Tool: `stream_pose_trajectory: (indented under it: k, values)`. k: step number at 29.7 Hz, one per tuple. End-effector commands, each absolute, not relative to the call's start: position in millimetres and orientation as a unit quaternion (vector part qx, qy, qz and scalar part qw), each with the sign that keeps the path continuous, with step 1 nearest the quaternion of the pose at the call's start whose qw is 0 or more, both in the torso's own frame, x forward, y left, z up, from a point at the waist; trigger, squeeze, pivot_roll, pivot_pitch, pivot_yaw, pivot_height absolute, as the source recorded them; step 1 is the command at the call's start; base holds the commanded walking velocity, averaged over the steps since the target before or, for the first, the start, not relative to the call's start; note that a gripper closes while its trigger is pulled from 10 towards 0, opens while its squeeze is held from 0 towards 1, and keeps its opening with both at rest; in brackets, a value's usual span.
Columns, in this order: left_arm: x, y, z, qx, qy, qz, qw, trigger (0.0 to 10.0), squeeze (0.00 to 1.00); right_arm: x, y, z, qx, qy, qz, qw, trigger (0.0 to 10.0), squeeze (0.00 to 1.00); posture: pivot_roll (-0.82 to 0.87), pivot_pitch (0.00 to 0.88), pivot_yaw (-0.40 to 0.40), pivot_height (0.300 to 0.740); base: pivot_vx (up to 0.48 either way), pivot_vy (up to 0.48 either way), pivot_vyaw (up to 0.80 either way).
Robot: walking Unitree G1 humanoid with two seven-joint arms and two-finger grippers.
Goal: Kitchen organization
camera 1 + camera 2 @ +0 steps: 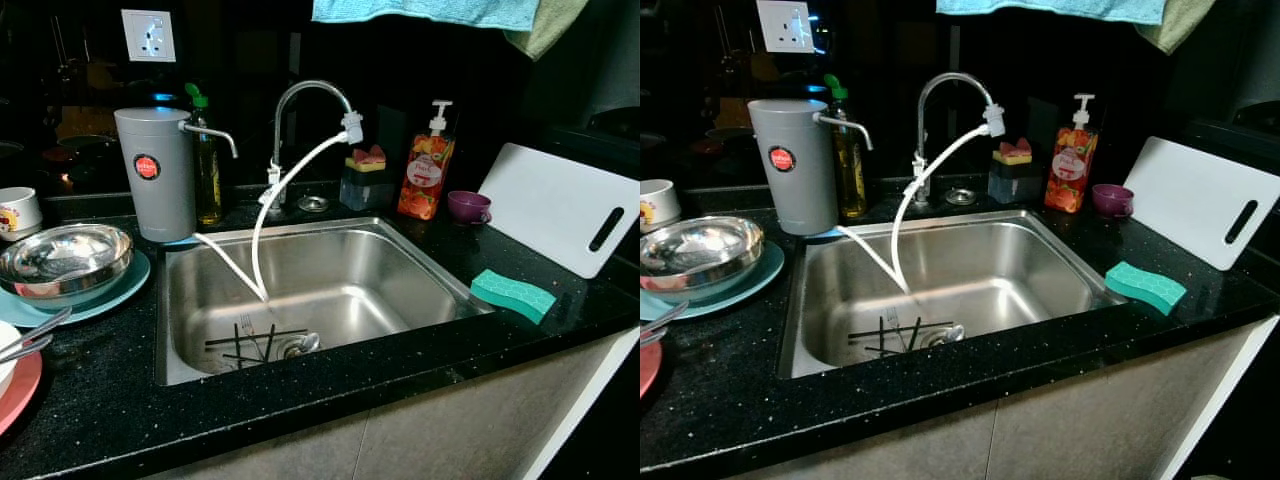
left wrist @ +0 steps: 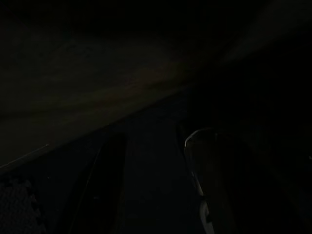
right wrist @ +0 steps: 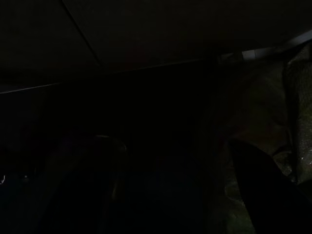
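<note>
A steel sink (image 1: 400, 250) is set into the black speckled counter (image 1: 100, 400). Near its drain lie a fork, a spoon and dark sticks (image 1: 255, 345). A white hose (image 1: 262, 230) runs from the chrome faucet (image 1: 300, 95) down into the basin. To the left, a steel bowl (image 1: 62, 258) rests on a teal plate (image 1: 120, 290), and metal utensils (image 1: 30, 335) lie across a pink plate (image 1: 20, 390). A green sponge (image 1: 512, 294) sits on the counter to the right. Both arms hang idle in the dark: left gripper (image 2: 151, 165), right gripper (image 3: 180, 170).
A grey water filter (image 1: 155, 170) and an oil bottle (image 1: 207, 165) stand behind the sink on the left. A sponge holder (image 1: 365, 180), soap dispenser (image 1: 427, 172) and purple cup (image 1: 468, 206) stand at the back right. A white cutting board (image 1: 560, 205) leans at the far right. Towels (image 1: 430, 10) hang above.
</note>
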State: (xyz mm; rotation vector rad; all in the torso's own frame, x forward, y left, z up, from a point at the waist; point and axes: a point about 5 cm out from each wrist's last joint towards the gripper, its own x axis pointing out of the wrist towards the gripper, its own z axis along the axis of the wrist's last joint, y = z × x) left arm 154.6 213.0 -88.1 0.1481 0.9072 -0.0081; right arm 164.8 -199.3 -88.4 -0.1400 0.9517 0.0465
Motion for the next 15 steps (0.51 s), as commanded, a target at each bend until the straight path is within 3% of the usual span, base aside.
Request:
stream_pose_trajectory:
  k: [1,15]
  values:
    - [153.3,210.2,-89.3,0.072,0.441,-0.008,0.895,10.0,0.00,163.5,-201.6,-88.9,-0.078,0.464,0.025,0.882,10.0,0.00,0.05,0.008,-0.082,0.740,0.000,0.000,0.00]
    - [156.6,212.1,-87.6,0.074,0.436,-0.008,0.897,10.0,0.00,161.0,-198.5,-90.5,-0.079,0.467,0.026,0.880,10.0,0.00,0.06,0.015,-0.074,0.740,0.000,0.000,0.00]
